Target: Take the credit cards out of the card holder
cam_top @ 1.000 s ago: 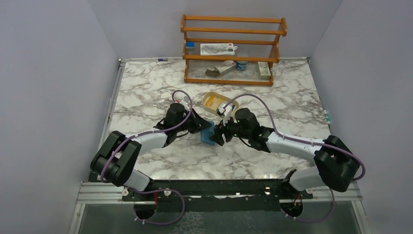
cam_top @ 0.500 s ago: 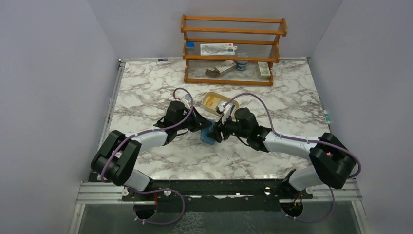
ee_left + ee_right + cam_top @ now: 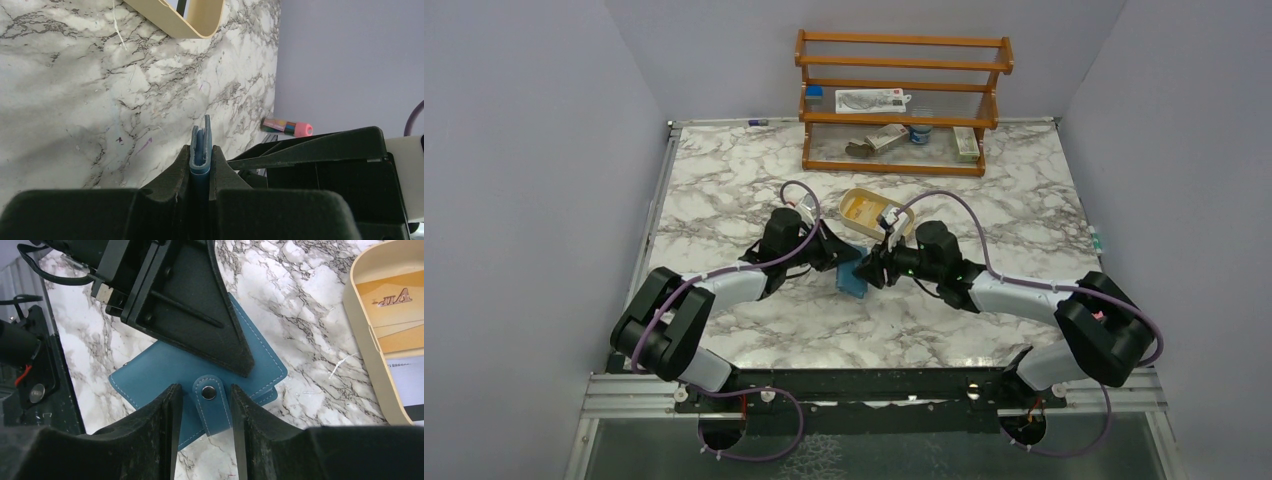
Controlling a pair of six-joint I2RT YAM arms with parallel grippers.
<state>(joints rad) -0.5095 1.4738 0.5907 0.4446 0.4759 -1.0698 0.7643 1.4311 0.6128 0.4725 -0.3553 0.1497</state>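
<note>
The teal-blue card holder (image 3: 852,278) is held closed above the marble table between my two grippers. My left gripper (image 3: 837,258) is shut on its folded edge (image 3: 201,145), with the fingertips (image 3: 182,165) clamped on both sides. In the right wrist view the card holder (image 3: 160,371) has its snap tab (image 3: 212,402) fastened. My right gripper (image 3: 202,396) is open with the tab between its fingers, a gap on each side. A pale card (image 3: 407,380) with printed digits lies in the tan tray. No card shows in the card holder.
The oval tan tray (image 3: 849,205) with a yellow inside sits just behind the grippers and shows in the right wrist view (image 3: 367,335). A wooden rack (image 3: 899,100) with small items stands at the back. A pink-capped marker (image 3: 287,126) lies at the table's edge.
My right gripper has partly closed, its fingers now on either side of the snap tab. The left gripper has kept its hold and barely moved.
</note>
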